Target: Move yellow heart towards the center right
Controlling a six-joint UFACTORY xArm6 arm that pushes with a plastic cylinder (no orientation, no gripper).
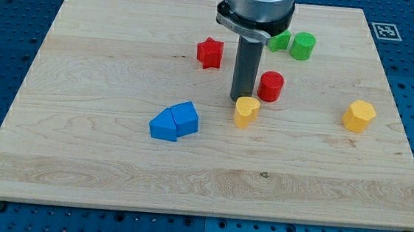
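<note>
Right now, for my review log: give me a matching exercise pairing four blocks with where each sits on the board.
Blocks:
1. yellow heart
2. red star
3. yellow hexagon
4. blue blocks

Places:
A. near the view's right edge
B. just below my tip
C. left of the rod, toward the view's top
D. left of the yellow heart, lower on the board

Pairs: 1-B, 2-C, 3-A, 4-D

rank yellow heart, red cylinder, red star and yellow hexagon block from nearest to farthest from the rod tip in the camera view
From my tip:
1. yellow heart, just below the tip.
2. red cylinder, toward the view's right.
3. red star, toward the view's upper left.
4. yellow hexagon block, far toward the view's right.
</note>
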